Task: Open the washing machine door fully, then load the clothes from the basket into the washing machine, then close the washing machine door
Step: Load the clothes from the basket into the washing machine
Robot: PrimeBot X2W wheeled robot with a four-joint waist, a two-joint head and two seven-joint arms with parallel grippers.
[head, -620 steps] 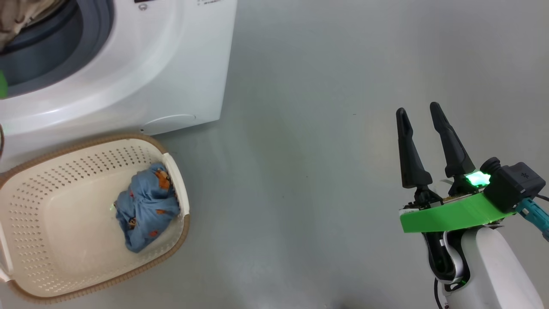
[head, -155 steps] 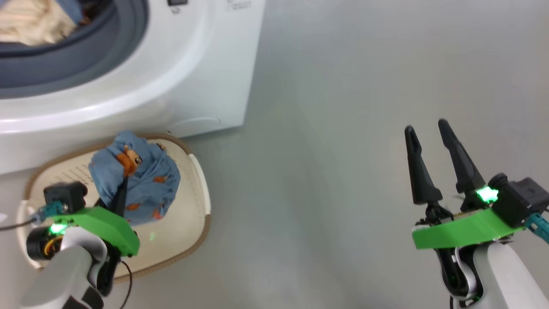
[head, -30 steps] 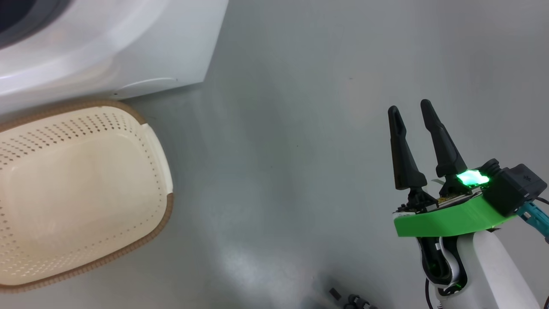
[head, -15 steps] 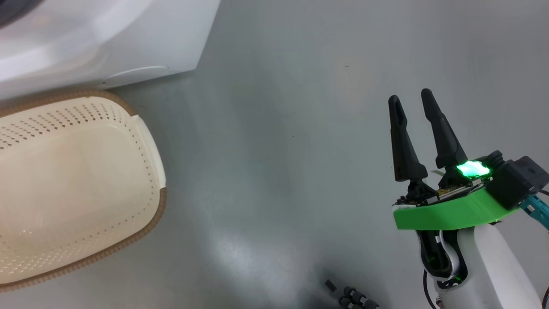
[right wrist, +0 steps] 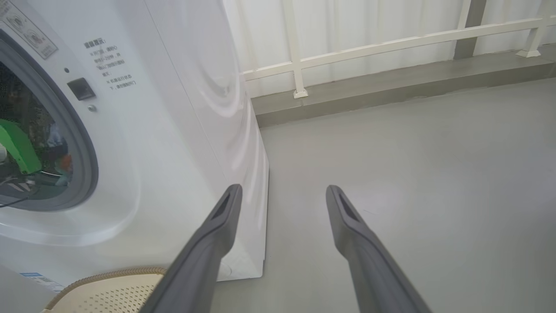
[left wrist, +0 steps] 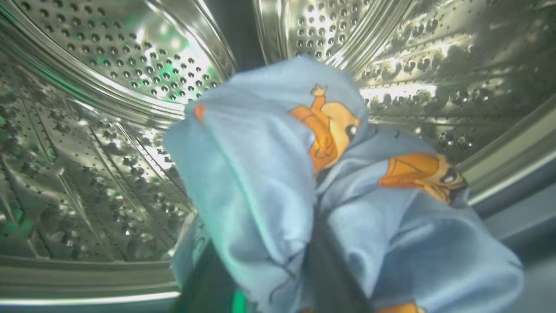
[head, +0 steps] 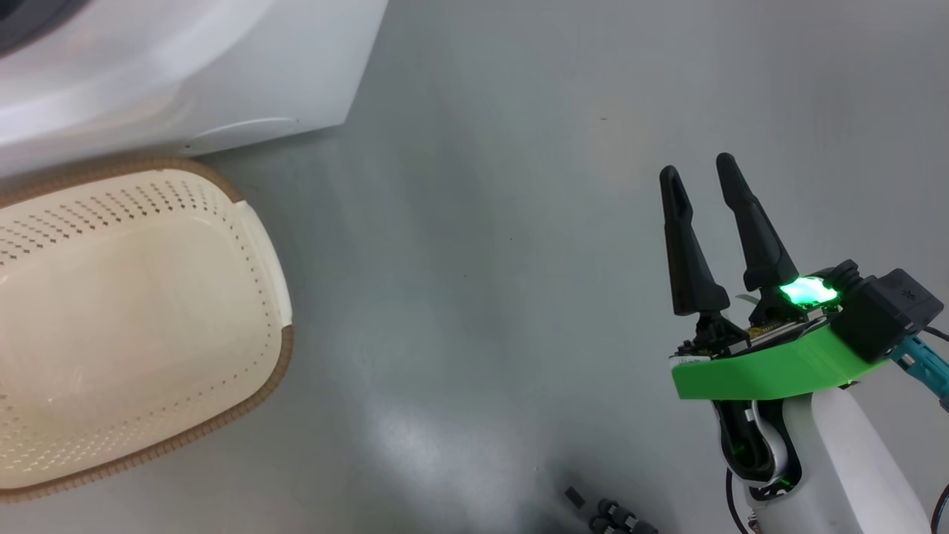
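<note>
While the left gripper (left wrist: 269, 261) is reaching into the steel perforated drum (left wrist: 100, 100) of the washing machine (right wrist: 173, 130), the clothes (left wrist: 278, 174) are showing as a bunched piece of light blue fabric printed with orange-brown cartoon bears, two of them lying on its upper and right-hand folds. The fabric is draping over and between the gripper's two dark fingers (left wrist: 334, 282) and hiding their tips, so whether the jaws are clamping it or parting cannot be told. Bundle and fingers are sitting inside the drum, whose ribbed wall is curving around them. At left, the basket (head: 111, 215) is standing on the grey floor (head: 482, 259) just in front of the machine. At far right, the right gripper (head: 697, 166) is hovering over the floor with its fingers spread apart, holding nothing, well apart from the basket
</note>
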